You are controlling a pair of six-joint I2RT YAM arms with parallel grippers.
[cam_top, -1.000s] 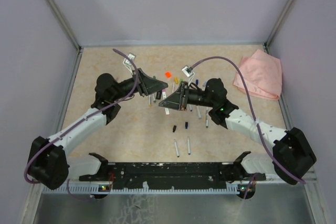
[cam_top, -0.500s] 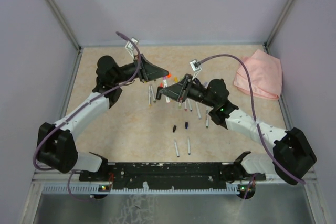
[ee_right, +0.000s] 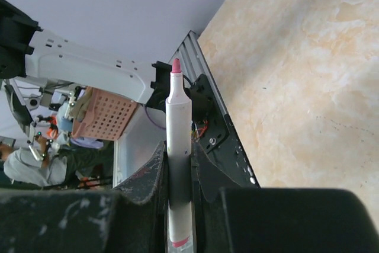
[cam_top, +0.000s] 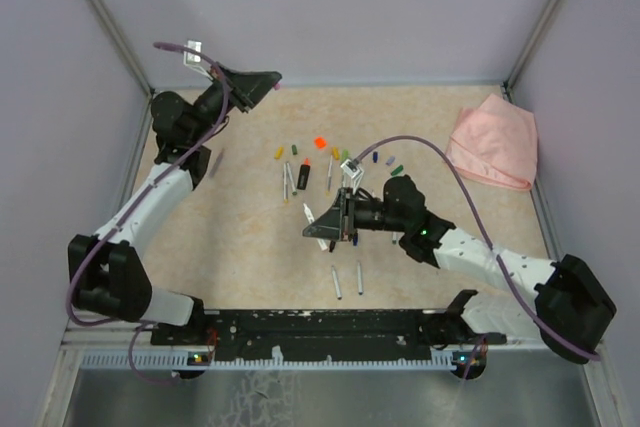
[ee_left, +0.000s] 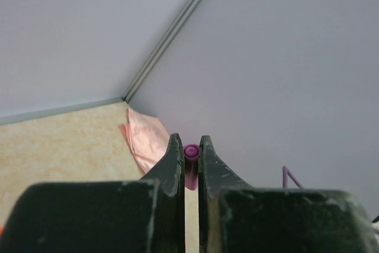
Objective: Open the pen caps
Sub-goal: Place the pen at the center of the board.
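From above, the left gripper [cam_top: 262,87] hangs high near the far-left corner, well apart from the right gripper [cam_top: 316,228], which sits over the middle of the table [cam_top: 220,237] with a white pen barrel [cam_top: 310,212] in its grasp. Loose caps [cam_top: 320,142] in orange, yellow, green and blue lie scattered on the far half of the table. 2 pens [cam_top: 337,282] lie nearer the arm bases, and a pink cloth [cam_top: 493,142] is at the far right.

In the left wrist view, the left gripper [ee_left: 190,146] is almost fully closed, pinching a magenta cap [ee_left: 190,151] at its fingertips.

In the right wrist view, the right gripper [ee_right: 177,152] is clamped on the barrel [ee_right: 177,117], whose pink tip is bare.
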